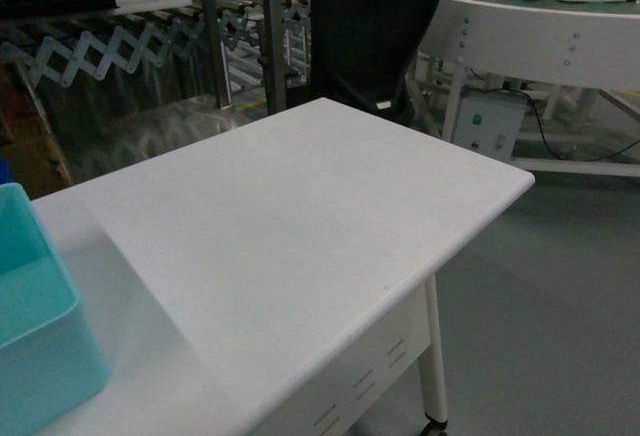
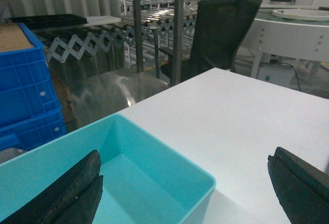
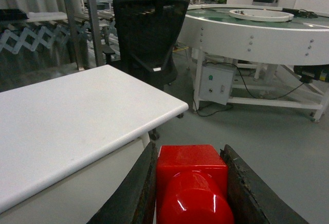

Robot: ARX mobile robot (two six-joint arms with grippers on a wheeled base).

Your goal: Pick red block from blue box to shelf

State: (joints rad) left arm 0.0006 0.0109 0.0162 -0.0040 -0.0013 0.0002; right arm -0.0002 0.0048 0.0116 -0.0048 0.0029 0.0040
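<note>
My right gripper [image 3: 189, 149] is shut on the red block [image 3: 191, 183], whose glossy round stud faces the camera. It hangs over the grey floor just off the white table's edge [image 3: 103, 126]. The blue box [image 1: 30, 306], a turquoise bin, sits at the table's near left corner. In the left wrist view my left gripper [image 2: 185, 160] stands wide open above the blue box [image 2: 149, 147], and the part of its inside that shows holds nothing. Shiny steel posts of the shelf [image 1: 271, 26] rise behind the table. Neither gripper shows in the head view.
A white table [image 1: 300, 216] fills the middle. Behind it are a black office chair [image 1: 370, 26] and a folding roller conveyor [image 1: 100, 46]. A round white platform [image 1: 540, 26] stands at the right over grey floor. Dark blue crates [image 2: 25, 90] stack at the left.
</note>
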